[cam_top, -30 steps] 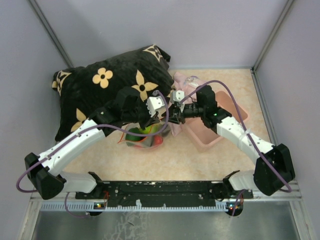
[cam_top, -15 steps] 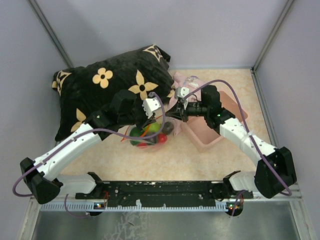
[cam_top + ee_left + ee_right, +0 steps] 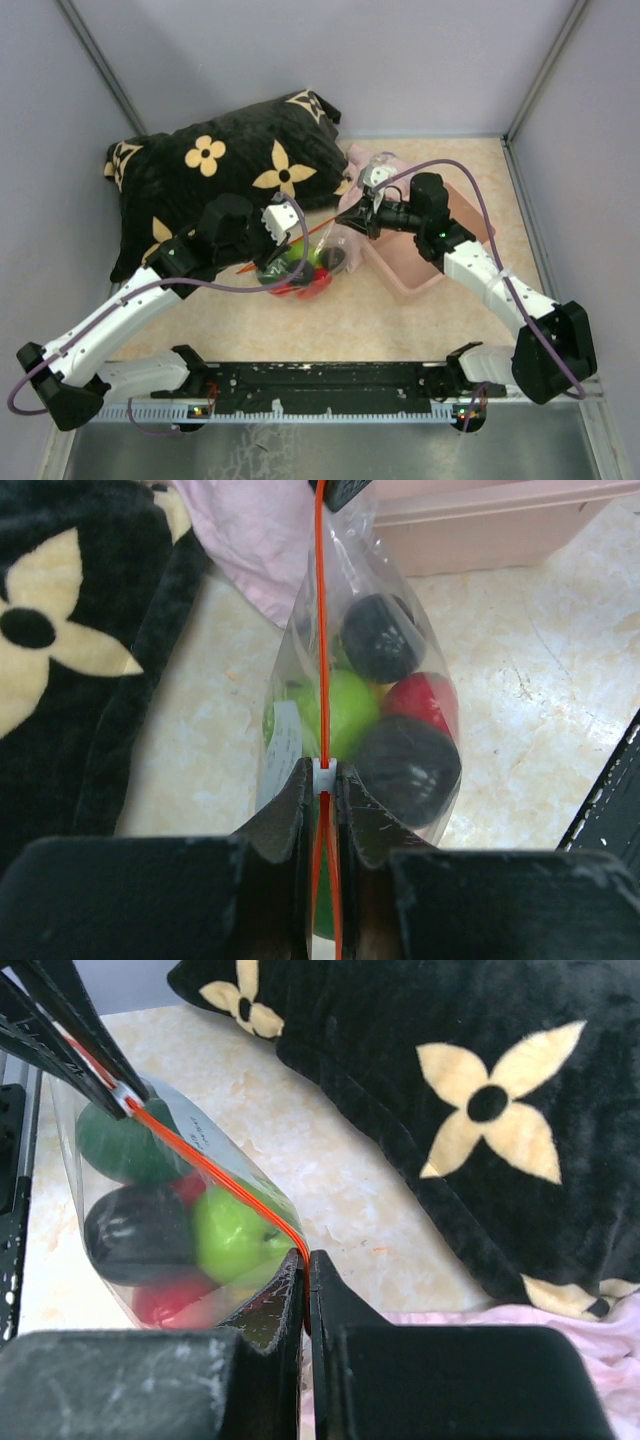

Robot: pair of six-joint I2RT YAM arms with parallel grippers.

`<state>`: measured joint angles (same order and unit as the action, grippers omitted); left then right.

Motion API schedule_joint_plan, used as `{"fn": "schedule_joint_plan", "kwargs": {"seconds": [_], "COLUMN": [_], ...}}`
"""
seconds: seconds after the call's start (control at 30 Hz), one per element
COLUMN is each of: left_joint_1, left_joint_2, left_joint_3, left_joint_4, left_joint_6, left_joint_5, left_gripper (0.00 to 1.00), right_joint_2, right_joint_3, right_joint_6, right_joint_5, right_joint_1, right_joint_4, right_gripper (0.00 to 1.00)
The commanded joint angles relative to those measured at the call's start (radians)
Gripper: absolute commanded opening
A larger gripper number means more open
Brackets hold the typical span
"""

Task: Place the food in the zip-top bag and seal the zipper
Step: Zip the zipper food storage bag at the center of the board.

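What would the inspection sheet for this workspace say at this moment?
Surface: beige marbled table.
Job's things: zip-top bag slung between both grippers; food inside it, green, red and dark pieces; zipper stretched taut.
Clutter: black flowered pillow, pink bin and pink cloth behind the bag.
Grippers: left gripper shut on the zipper at its white slider; right gripper shut on the zipper's other end.
Cables: purple cables loop along both arms.
Surroundings: grey walls, metal corner posts.
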<state>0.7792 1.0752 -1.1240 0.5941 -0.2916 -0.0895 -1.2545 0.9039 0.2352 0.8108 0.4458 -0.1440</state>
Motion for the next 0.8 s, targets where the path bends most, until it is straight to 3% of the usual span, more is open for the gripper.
{"fn": "schedule_joint_plan", "kwargs": {"seconds": [0.0, 0.47, 0.77], "left_joint_1": [0.002, 0.0, 0.0], "left_joint_2": [-0.048, -0.121, -0.16], "left_joint_3": [0.016, 0.013, -0.006], "left_joint_4": [0.089, 0.176, 0.326], "left_joint_6": [0.029, 0.046, 0.085], "left_joint_5": [0.082, 0.201, 0.328], "left_gripper": [0.0, 0.0, 0.0], "right_joint_2": [0.05, 0.043, 0.02], "right_joint_3": [-0.006, -0.02, -0.019], "right_joint_6": [-0.032, -0.12, -0.182], "right_joint_5": [-0.105, -0.203, -0.213], "right_joint_1": [-0.043, -0.089, -0.095], "right_joint_4": [-0.092, -0.143, -0.187], "right_gripper": [0.0, 0.0, 0.0]}}
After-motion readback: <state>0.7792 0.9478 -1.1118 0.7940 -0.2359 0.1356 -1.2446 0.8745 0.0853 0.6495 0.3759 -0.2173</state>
